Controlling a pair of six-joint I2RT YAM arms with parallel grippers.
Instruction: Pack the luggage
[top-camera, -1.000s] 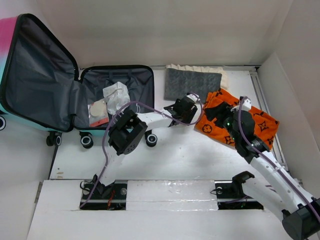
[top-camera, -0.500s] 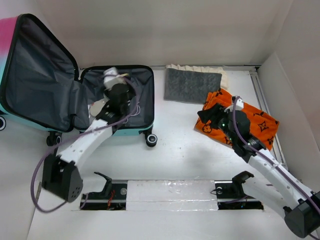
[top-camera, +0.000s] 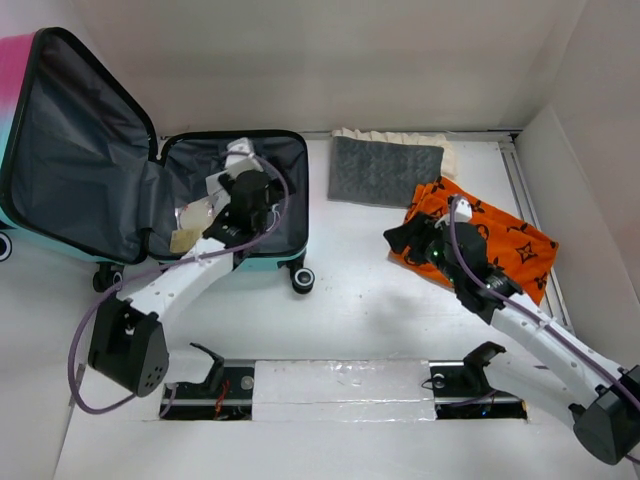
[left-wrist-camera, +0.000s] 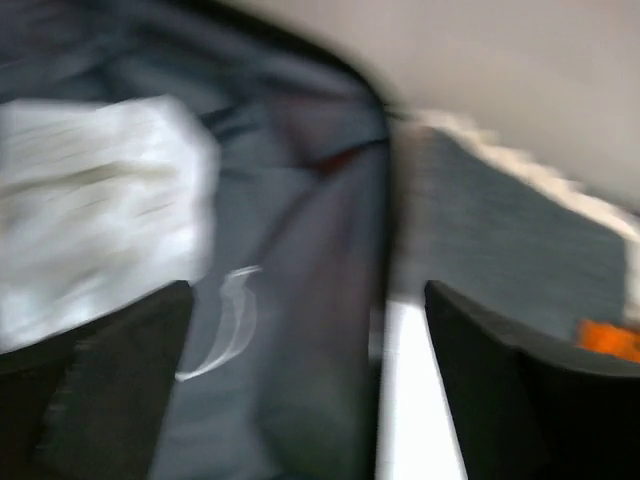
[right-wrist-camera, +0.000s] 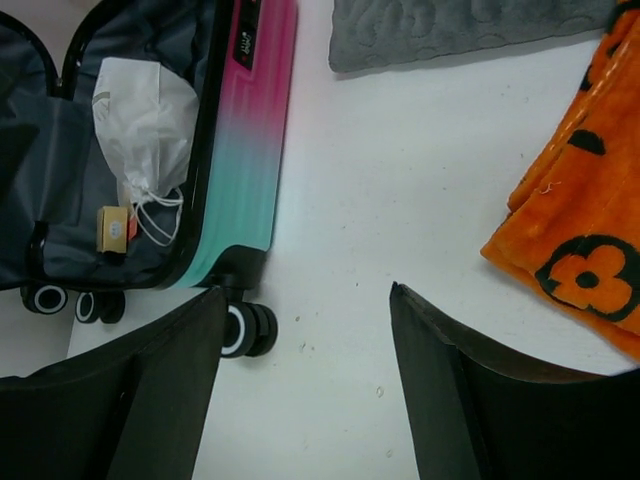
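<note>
The luggage (top-camera: 270, 150) lies open at the back left, with its pink-to-turquoise shell (right-wrist-camera: 245, 150), dark grey lining (left-wrist-camera: 300, 300) and its lid (top-camera: 80, 150) leaning back. A white drawstring bag (right-wrist-camera: 145, 110) and a small tan item (top-camera: 190, 215) lie in the lower half. My left gripper (top-camera: 245, 190) hovers over that half, open and empty; its view (left-wrist-camera: 305, 330) is blurred, with the bag (left-wrist-camera: 90, 220) at the left. My right gripper (top-camera: 405, 235) is open and empty above bare table (right-wrist-camera: 310, 380), just left of an orange patterned towel (top-camera: 500, 245).
A grey quilted mat (top-camera: 385, 170) lies on a cream cloth (top-camera: 400, 137) at the back, right of the luggage. The orange towel (right-wrist-camera: 590, 230) lies near the right wall. The luggage's black wheels (top-camera: 300, 278) stick out toward the arms. White walls enclose the table.
My left arm swung from the table's middle to over the luggage's lower half. My right gripper moved left, off the orange towel.
</note>
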